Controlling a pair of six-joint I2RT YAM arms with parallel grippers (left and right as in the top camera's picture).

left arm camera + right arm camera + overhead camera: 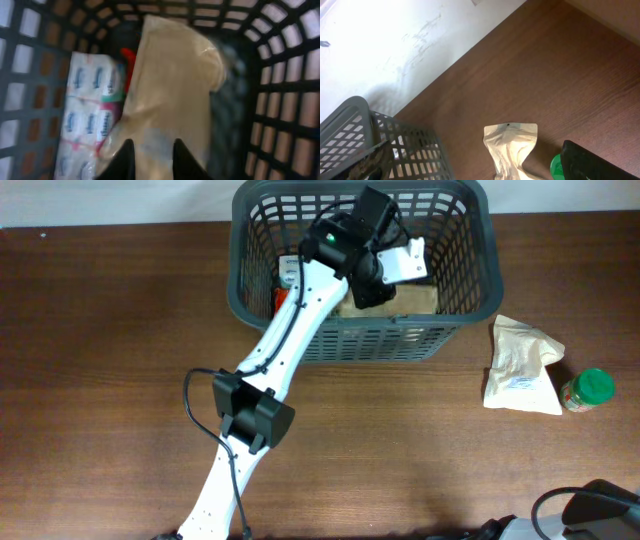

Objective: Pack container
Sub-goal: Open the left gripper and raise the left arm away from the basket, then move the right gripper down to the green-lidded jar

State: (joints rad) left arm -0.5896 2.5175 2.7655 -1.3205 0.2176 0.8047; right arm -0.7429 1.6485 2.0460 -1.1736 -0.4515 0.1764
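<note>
Left wrist, container (280,100) holding tan pouch (170,95); white tissue pack (87,115) beside

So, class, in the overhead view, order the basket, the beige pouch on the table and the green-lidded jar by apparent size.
1. basket, by far the largest
2. pouch, clearly smaller
3. jar, smallest
The pouch and jar lie side by side on the table, so nearness to the camera does not blur that order.

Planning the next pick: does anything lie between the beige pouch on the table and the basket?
Nothing visible does. Only brown wooden tabletop shows between the crumpled beige paper pouch and the dark grey lattice plastic basket. The green-lidded jar stands on the pouch's far side. The left gripper is inside the basket, though.
</note>
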